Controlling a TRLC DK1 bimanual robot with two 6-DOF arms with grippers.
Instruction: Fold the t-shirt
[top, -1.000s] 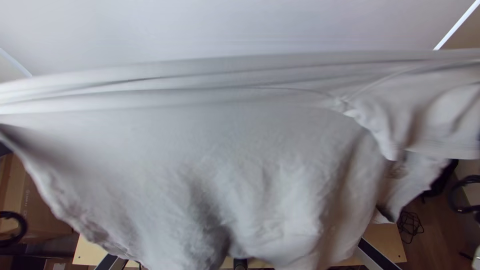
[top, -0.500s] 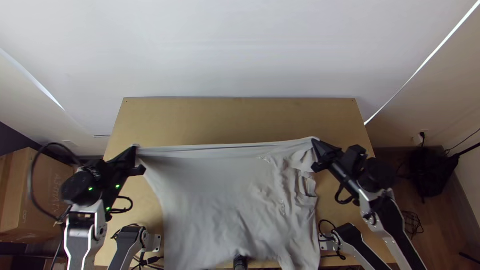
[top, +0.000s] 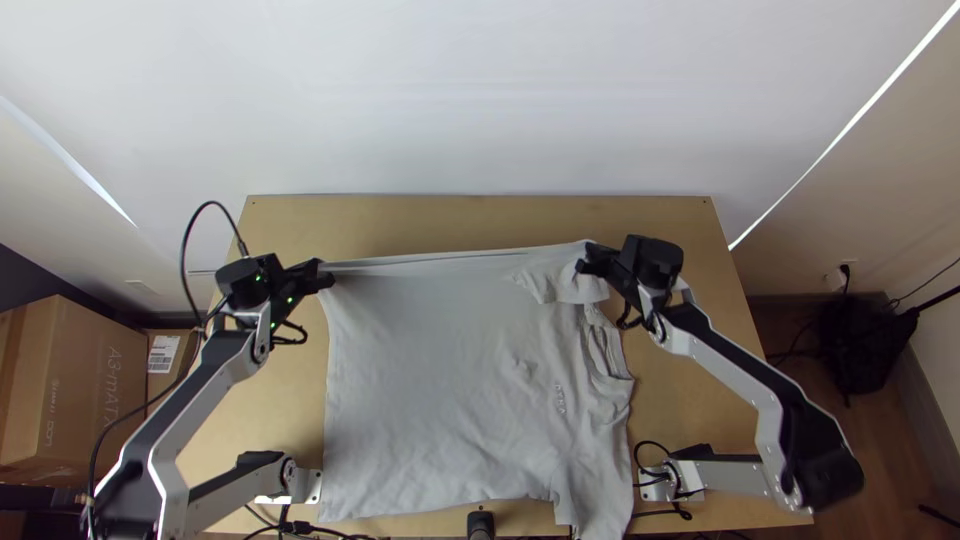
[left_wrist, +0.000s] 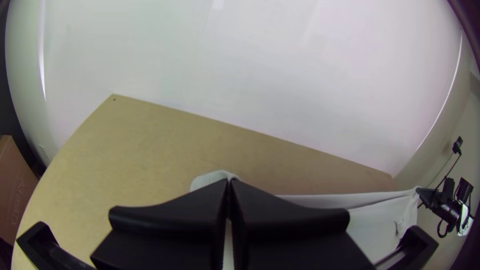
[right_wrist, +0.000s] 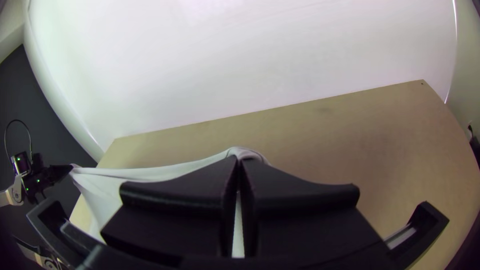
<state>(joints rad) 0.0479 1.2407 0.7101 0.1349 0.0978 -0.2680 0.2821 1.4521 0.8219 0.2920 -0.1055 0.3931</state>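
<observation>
A light grey t-shirt (top: 430, 380) hangs between the arms in the top view, its far edge stretched taut, its lower part lying toward the table's near edge. My left gripper (top: 326, 274) is shut on the far left corner. At the far right corner my right gripper (top: 584, 262) is shut on the cloth, with a sleeve-like flap and creases beside it. In the left wrist view, cloth (left_wrist: 212, 179) shows past the tips of the left gripper (left_wrist: 229, 182). The right wrist view has the right gripper (right_wrist: 238, 159) pinching the shirt (right_wrist: 135, 173).
The wooden table (top: 480, 225) extends beyond the shirt's far edge and along both its sides. Cables (top: 665, 512) lie by the arm bases. A small black object (top: 481, 524) stands at the near edge. A cardboard box (top: 80, 385) is left of the table.
The shirt was raised close before the top camera, then came down and away onto the table. Both grippers, holding its corners, have since moved farther up the picture and slightly closer together.
</observation>
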